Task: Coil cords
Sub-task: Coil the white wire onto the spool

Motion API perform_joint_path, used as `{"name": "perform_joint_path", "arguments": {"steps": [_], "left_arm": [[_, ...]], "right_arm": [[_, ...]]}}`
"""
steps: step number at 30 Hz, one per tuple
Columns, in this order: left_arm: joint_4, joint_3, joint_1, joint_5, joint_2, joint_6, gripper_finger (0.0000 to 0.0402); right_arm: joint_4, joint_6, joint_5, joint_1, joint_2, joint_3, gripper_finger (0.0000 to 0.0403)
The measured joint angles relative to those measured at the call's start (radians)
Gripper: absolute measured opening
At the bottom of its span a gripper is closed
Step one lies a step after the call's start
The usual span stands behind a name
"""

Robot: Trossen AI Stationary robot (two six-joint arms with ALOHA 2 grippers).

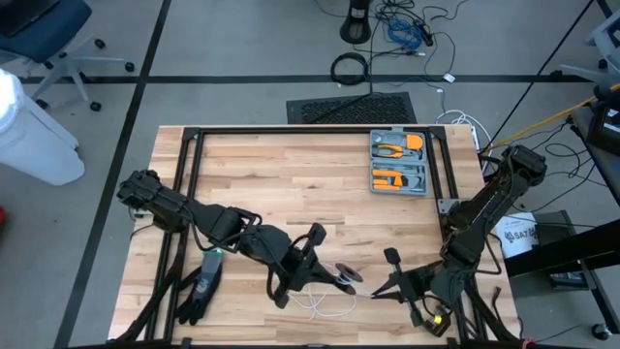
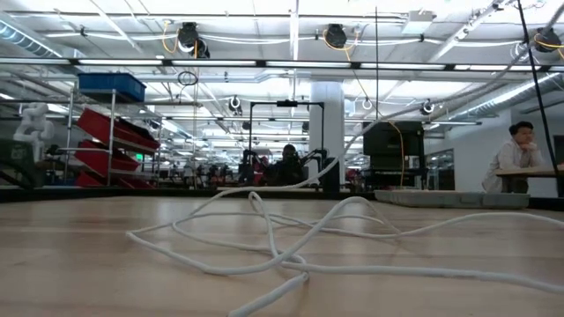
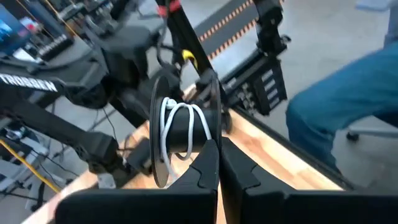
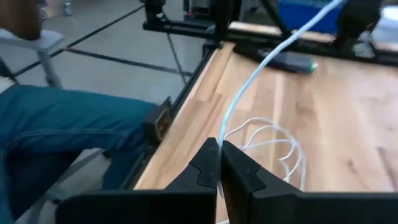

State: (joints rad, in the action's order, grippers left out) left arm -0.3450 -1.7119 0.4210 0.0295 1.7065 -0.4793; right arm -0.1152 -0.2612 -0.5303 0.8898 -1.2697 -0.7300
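Cord (image 4: 249,81) runs slack from the right tool (image 4: 219,152), clamped on it, toward the spool (image 3: 180,134) the left tool (image 3: 217,163) is clamped on

"TROSSEN" in white letters runs along the dark arm link (image 3: 37,87); a white box (image 1: 518,236) shows "SAT", rest unreadable

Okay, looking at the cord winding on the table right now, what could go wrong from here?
1. The left gripper holds a dark spool with only a few turns of white cord on it; those turns look loose and might slide off.
2. The right gripper pinches the cord in a thin grip; it may slip under tension.
3. Slack lies in crossing loops on the table, which might knot as it feeds.
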Motion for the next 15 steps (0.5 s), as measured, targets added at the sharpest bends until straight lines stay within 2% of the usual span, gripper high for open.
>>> {"name": "perform_joint_path", "arguments": {"steps": [4,6,12,15], "left_arm": [[0.031,0.0,0.0,0.008,0.0,0.001,0.0],[0.014,0.0,0.0,0.047,0.0,0.006,0.0],[-0.126,0.0,-0.016,0.176,0.0,0.049,0.0],[-0.21,0.0,-0.03,0.182,0.0,0.085,0.0]], "right_arm": [[0.016,-0.019,0.041,0.002,0.0,0.0,0.0],[0.014,-0.019,0.068,0.004,0.0,0.0,0.0],[0.01,-0.018,0.088,0.028,0.0,-0.001,0.0],[0.022,-0.004,0.085,0.034,0.0,-0.028,0.0]]}}
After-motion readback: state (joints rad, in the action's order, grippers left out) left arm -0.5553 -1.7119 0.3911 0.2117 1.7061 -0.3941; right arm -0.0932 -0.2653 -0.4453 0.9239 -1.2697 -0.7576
